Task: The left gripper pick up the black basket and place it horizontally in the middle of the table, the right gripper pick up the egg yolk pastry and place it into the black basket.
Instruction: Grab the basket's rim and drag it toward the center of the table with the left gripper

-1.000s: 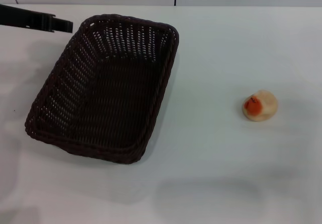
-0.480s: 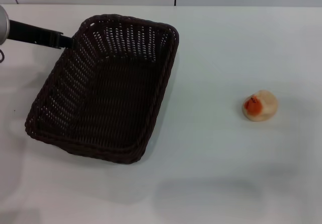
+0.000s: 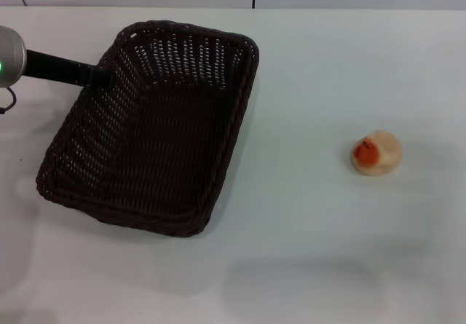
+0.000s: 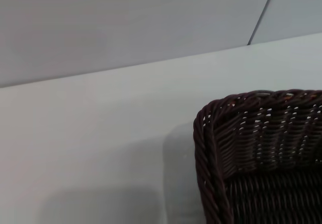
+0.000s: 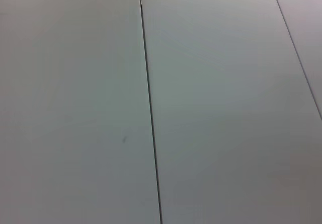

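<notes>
one left gripper (image 3: 98, 74) meets the black basket (image 3: 153, 131) rim, fingers' state unclear.

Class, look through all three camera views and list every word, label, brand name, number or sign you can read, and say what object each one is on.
None: no readable text shows in any view.
The basket is plain woven wicker, with no tag or label.
The pastry has only an orange-red patch, not writing.
The table is unmarked white.
The left gripper, at the basket's far left rim, shows no lettering; its arm carries only a green light.
The right wrist view shows only plain panels with seams.
</notes>
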`<action>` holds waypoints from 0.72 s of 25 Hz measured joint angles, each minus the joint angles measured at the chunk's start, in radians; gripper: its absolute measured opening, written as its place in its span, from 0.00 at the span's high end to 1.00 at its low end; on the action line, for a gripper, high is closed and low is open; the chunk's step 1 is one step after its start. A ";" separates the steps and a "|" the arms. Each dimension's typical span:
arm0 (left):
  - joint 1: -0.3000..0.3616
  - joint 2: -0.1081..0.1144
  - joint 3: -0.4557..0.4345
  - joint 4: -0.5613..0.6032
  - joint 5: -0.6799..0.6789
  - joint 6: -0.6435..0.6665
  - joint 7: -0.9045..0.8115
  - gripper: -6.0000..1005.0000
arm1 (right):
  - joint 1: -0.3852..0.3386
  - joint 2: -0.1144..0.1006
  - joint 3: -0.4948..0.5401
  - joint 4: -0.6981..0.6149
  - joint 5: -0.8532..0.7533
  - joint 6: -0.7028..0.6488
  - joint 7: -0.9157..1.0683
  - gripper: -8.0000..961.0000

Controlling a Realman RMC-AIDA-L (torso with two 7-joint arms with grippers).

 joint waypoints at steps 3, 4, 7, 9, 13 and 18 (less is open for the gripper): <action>0.000 0.000 0.001 0.014 0.001 0.006 0.009 0.54 | -0.002 0.000 0.000 0.000 0.000 -0.001 0.000 0.50; 0.001 0.000 0.001 0.017 0.001 0.008 0.012 0.55 | -0.002 0.000 0.000 0.000 0.000 -0.001 0.000 0.50; 0.001 0.000 0.002 0.032 0.002 0.019 0.019 0.55 | -0.003 0.000 -0.001 0.001 0.000 -0.002 0.000 0.50; 0.001 0.000 0.003 0.040 0.002 0.023 0.021 0.55 | -0.004 0.000 -0.002 0.002 0.000 -0.003 0.000 0.50; -0.001 0.000 0.003 0.063 0.002 0.034 0.027 0.56 | -0.006 0.001 -0.008 0.004 0.000 -0.003 0.000 0.50; -0.006 0.000 0.003 0.092 0.005 0.040 0.038 0.56 | -0.007 0.000 -0.011 0.006 0.000 -0.004 0.000 0.50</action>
